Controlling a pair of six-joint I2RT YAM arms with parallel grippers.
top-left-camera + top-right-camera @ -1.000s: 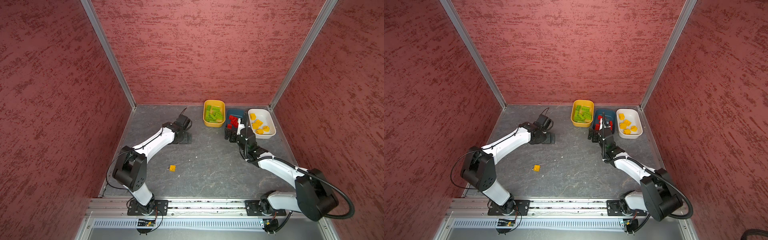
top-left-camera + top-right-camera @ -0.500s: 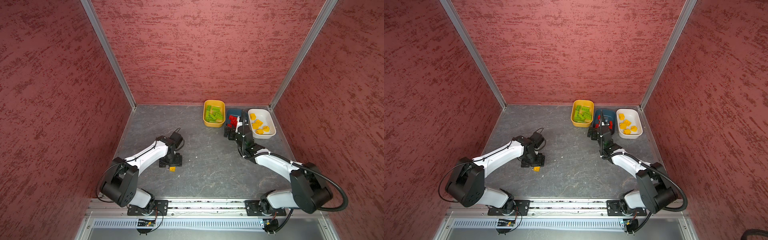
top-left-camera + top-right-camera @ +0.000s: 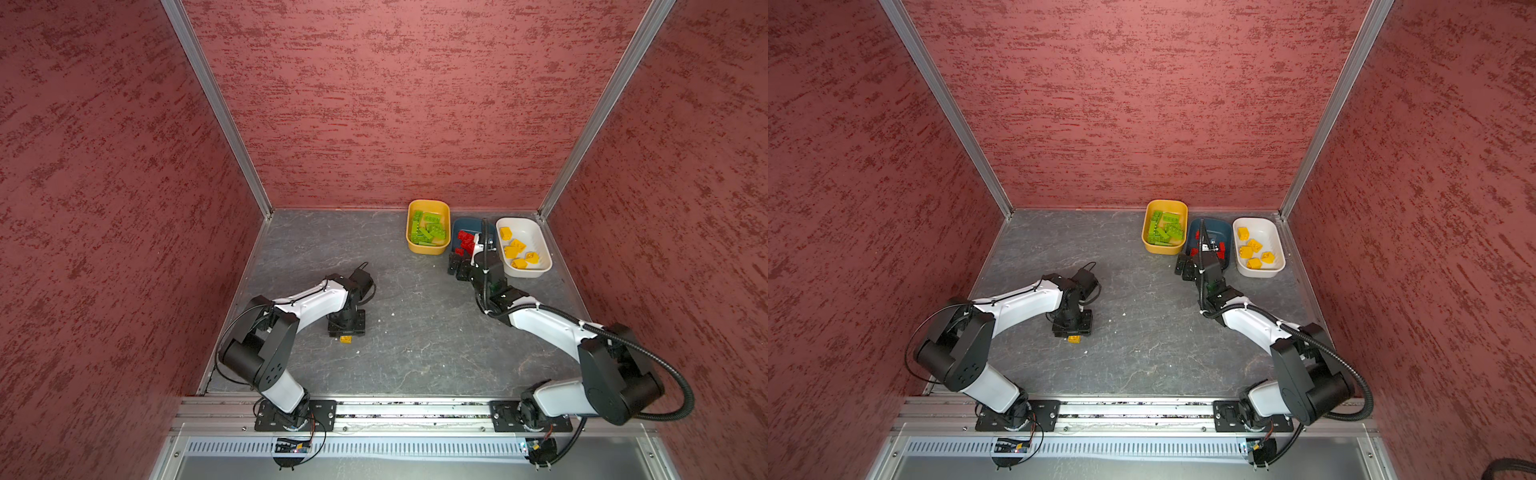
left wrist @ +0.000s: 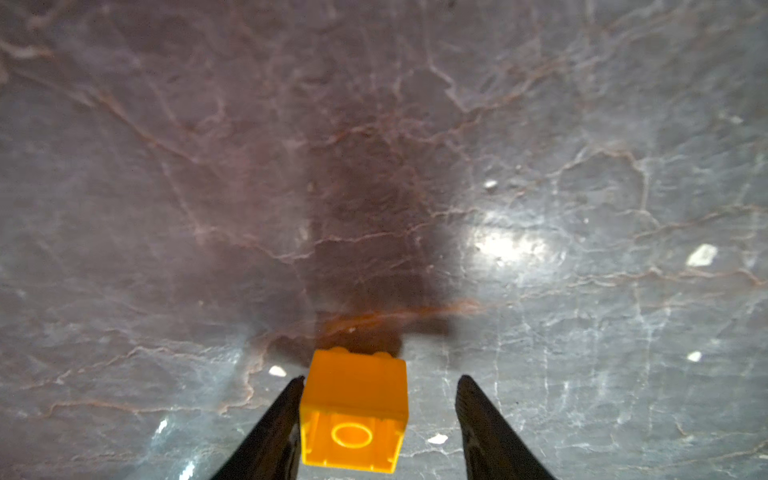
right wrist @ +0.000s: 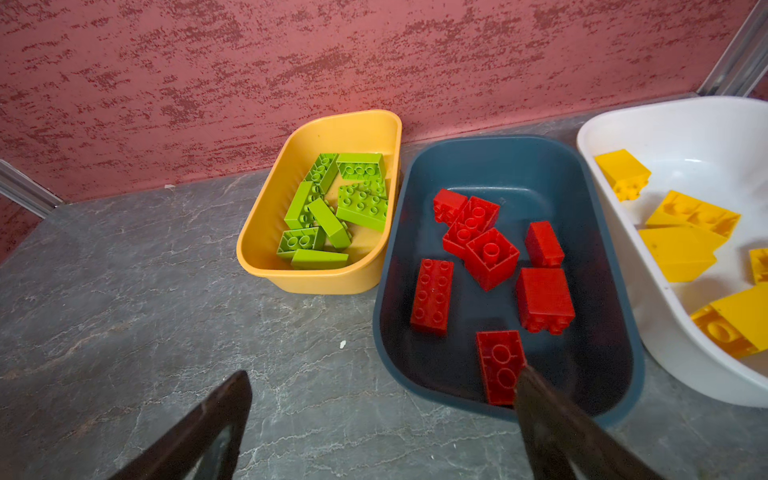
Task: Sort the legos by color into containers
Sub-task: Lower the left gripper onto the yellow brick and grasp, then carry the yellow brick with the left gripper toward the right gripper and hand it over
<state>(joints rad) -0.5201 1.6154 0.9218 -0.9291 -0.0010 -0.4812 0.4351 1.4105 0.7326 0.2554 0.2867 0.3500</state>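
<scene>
The left arm is bent at the elbow near the front rail (image 3: 395,409), its forearm reaching inward and its wrist turned straight down. The left hand (image 4: 381,378) straddles a lone yellow brick (image 4: 353,415) lying on its side on the worktop (image 3: 415,332). One finger touches the brick's side and the other stands off with a gap, so the fingers are apart, not clamped. Bare worktop lies all round this brick.

The right arm stretches toward the back right corner. The right hand (image 5: 383,372) is spread wide and holds nothing. One finger is over the near end of the teal tub (image 5: 519,166), close by a red brick, and the other is over bare worktop.

The teal tub holds the red bricks (image 5: 490,253). The yellow-orange tub (image 5: 316,282) holds the green bricks (image 5: 332,208), and the white tub (image 5: 685,137) holds yellow bricks (image 5: 677,249). The three tubs sit side by side against the back wall (image 3: 374,124), leaving little room between them.
</scene>
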